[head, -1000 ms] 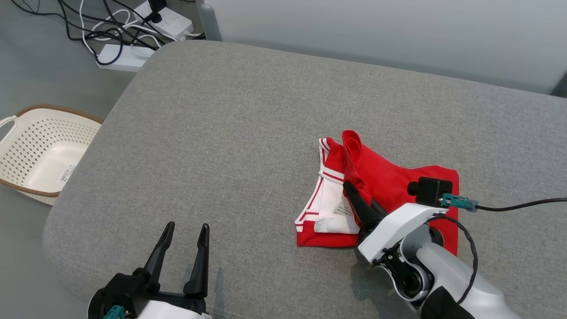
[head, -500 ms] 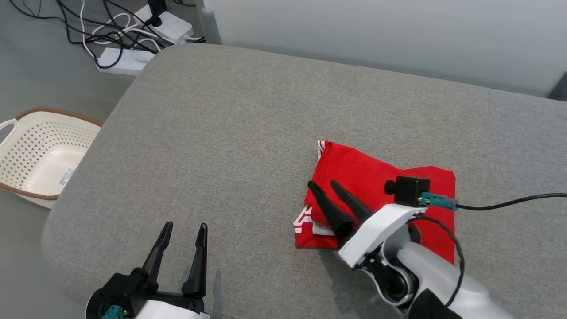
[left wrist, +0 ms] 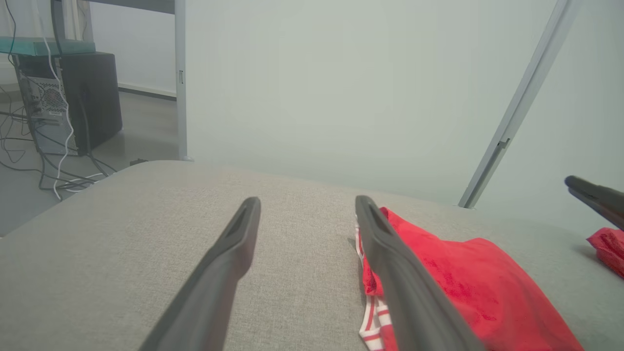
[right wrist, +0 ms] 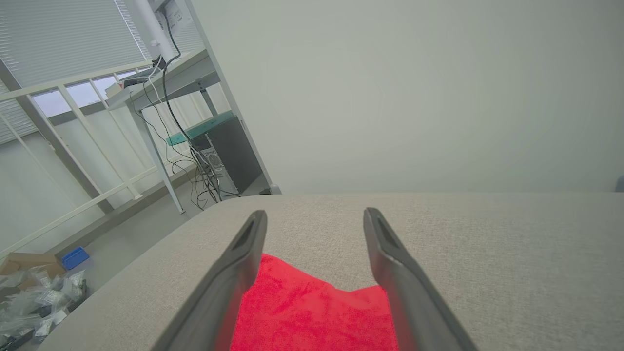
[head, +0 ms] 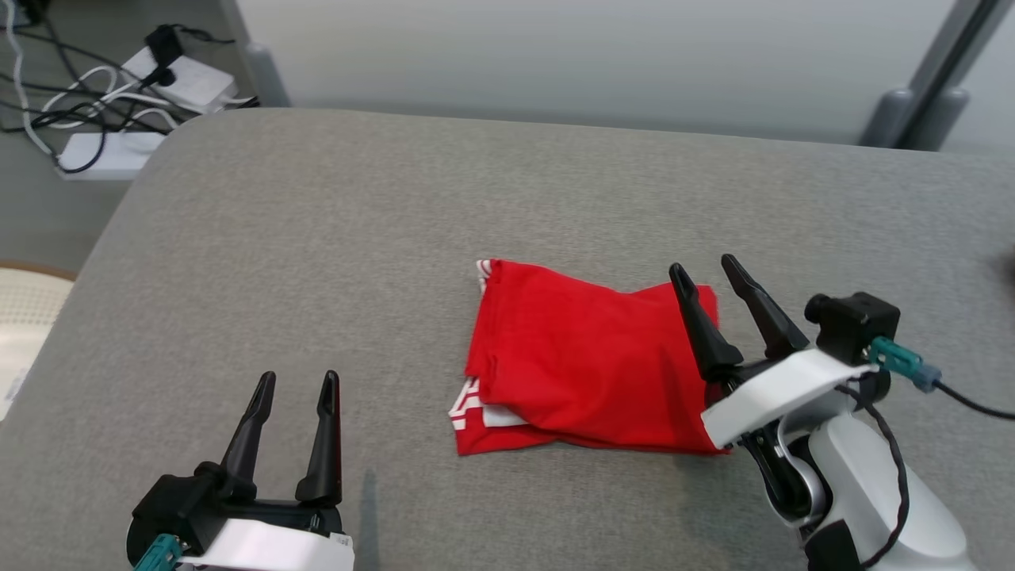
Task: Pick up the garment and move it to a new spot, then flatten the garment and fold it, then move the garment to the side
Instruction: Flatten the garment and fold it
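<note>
Office or lab workroom: power strips (head: 99, 152) and tangled cables (head: 49, 119) on the floor (head: 40, 214) at ten o'clock, a computer tower (right wrist: 235, 152) beneath a desk (right wrist: 163, 82).

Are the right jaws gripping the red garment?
No, the right jaws stand open with nothing between them, and the garment lies loose on the cushion.

We see the surface (head: 357, 238) covered in coarse woven grey cloth, matt all over. The garment (head: 587, 373) on it is soft red cloth, matt with a faint nap, its trim (head: 468, 400) white and striped. Left of the garment, the left tool (head: 298, 374) has smooth, dull black plastic fingers (head: 321, 444); right of it, the right tool (head: 702, 264) wears a glossy white plastic shell (head: 781, 385).
</note>
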You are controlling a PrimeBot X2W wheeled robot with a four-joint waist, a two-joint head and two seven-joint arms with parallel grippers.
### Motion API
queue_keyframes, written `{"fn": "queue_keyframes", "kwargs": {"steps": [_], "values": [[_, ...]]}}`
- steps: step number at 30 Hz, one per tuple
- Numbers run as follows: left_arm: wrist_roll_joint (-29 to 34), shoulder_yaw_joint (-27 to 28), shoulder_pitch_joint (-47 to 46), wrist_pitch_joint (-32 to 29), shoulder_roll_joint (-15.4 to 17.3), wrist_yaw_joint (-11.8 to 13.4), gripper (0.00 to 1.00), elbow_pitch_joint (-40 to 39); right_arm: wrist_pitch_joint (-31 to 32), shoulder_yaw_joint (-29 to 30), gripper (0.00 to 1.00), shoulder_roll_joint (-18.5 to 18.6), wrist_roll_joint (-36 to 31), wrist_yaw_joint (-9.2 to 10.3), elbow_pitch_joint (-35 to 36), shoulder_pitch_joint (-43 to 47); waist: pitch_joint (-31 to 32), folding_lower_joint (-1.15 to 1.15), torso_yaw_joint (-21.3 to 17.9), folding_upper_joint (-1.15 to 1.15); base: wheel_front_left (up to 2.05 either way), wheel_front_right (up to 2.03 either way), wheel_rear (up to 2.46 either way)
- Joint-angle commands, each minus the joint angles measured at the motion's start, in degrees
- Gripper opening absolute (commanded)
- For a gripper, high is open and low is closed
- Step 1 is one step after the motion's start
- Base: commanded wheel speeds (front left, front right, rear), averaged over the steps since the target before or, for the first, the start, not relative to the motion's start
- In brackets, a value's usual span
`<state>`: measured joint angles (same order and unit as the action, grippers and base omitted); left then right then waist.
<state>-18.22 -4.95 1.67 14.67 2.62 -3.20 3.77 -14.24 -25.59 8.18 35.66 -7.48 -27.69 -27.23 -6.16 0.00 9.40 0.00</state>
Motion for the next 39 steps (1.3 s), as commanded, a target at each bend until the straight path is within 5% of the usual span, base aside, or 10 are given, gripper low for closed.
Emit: {"fn": "queue_keyframes", "kwargs": {"steps": [1, 14, 39], "values": [[-0.8, 2.1, -2.6, 0.3, 0.3, 0.3, 1.0, -1.6, -0.7, 0.5, 1.0, -1.0, -2.4, -0.01, 2.4, 1.0, 0.5, 0.0, -2.1, 0.0, 0.0, 0.0, 0.0], [0.2, 4.9, -1.0, 0.3, 0.3, 0.0, 1.0, -1.7, -0.7, 12.7, 1.0, -3.9, -18.0, -0.01, 9.7, 13.0, 4.2, 0.0, -8.5, 0.0, 0.0, 0.0, 0.0], [8.5, 8.6, 6.1, 0.3, 0.3, -2.4, 1.0, -5.0, -0.8, 16.9, 1.0, -5.2, -19.1, -0.01, 18.8, 26.6, 8.6, 0.0, -10.8, 0.0, 0.0, 0.0, 0.0]]}}
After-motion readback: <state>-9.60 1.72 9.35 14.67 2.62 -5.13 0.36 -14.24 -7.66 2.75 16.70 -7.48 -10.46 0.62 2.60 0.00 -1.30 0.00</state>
